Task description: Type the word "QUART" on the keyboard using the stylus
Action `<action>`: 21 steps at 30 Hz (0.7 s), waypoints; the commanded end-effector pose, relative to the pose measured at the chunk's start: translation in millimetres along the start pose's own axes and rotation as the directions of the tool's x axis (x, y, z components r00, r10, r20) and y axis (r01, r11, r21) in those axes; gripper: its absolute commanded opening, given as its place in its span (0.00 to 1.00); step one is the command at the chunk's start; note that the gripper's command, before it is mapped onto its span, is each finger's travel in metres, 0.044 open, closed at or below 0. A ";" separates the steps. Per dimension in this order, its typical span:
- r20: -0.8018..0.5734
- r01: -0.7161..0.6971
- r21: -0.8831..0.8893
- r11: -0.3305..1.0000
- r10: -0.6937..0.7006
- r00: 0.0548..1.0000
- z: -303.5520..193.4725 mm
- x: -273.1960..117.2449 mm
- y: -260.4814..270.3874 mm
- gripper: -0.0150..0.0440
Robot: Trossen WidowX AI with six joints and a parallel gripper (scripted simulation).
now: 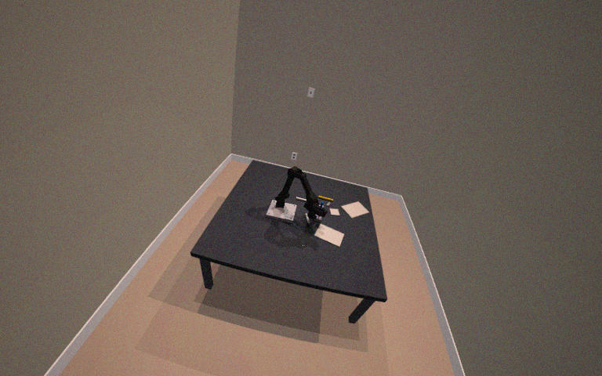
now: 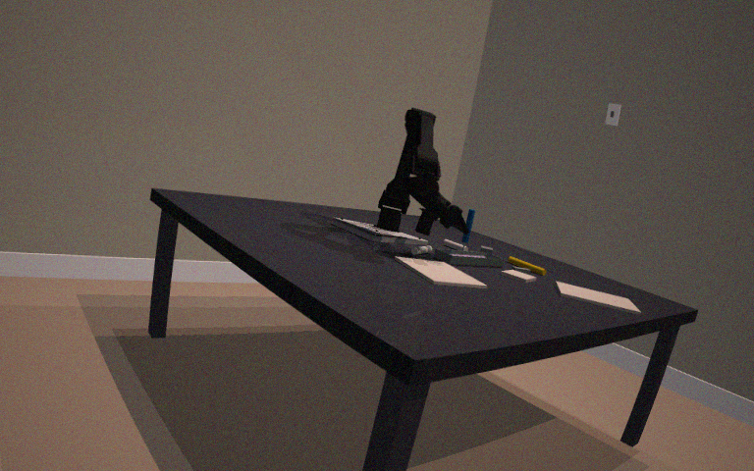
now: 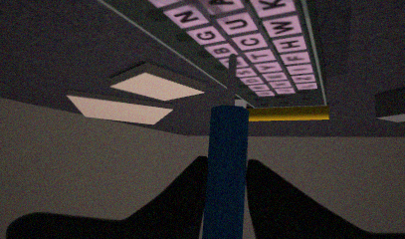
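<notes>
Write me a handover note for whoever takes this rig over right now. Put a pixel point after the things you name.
End effector [image 3: 226,166]: shut on the blue stylus [image 2: 469,224] [image 3: 228,171], tip pointing down.
Keyboard [image 2: 468,258] [image 3: 315,55]: on the desk, below the stylus; whether the tip touches a key, I cannot tell.
Done: stylus in grip.
Left: whatever remains of QUART; the views show no typed letters, so confirm progress first. Keep hold of the stylus.
</notes>
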State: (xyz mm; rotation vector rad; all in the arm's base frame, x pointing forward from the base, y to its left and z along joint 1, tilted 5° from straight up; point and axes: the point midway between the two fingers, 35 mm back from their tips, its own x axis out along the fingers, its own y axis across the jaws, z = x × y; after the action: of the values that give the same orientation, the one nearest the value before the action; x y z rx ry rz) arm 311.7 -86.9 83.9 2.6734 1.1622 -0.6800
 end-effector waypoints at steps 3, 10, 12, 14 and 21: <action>0.001 0.001 -0.002 1.000 -0.001 1.000 0.5 0.0 -0.4 0.39; 0.001 0.001 -0.002 1.000 -0.001 1.000 2.4 0.8 -1.4 0.39; 0.001 0.001 -0.002 1.000 -0.001 1.000 4.0 1.7 -1.6 0.39; 0.001 0.001 -0.002 1.000 -0.001 1.000 5.2 2.4 -1.6 0.39; 0.001 0.001 -0.002 1.000 -0.001 1.000 8.6 4.4 -1.7 0.39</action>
State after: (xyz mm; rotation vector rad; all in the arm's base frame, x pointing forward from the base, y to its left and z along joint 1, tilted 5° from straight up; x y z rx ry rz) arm 310.4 -85.8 76.7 2.6742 1.1640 -0.6819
